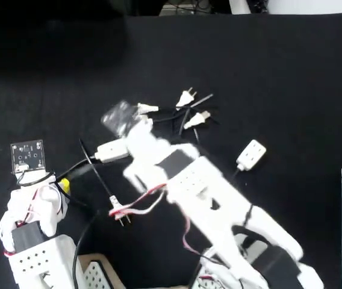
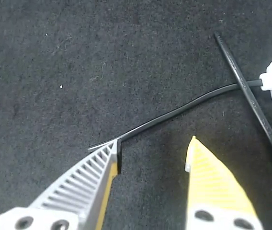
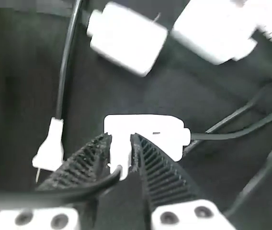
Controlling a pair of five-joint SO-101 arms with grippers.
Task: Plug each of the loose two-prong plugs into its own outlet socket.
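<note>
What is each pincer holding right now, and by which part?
Right pincer grips a plug by its body. Left pincer holds nothing.

Soft, even light from above. The black table cloth (image 1: 291, 72) soaks it up, shadows barely readable, far left corner dimmest. The white right arm (image 1: 219, 198) and outlet socket (image 3: 145, 136) glare, nearly featureless.

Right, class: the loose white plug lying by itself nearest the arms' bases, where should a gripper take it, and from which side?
I'd grip the plug across its white body, coming down from above. It lies flat, prongs out one end and black cable out the other, so the sides are the free faces.
</note>
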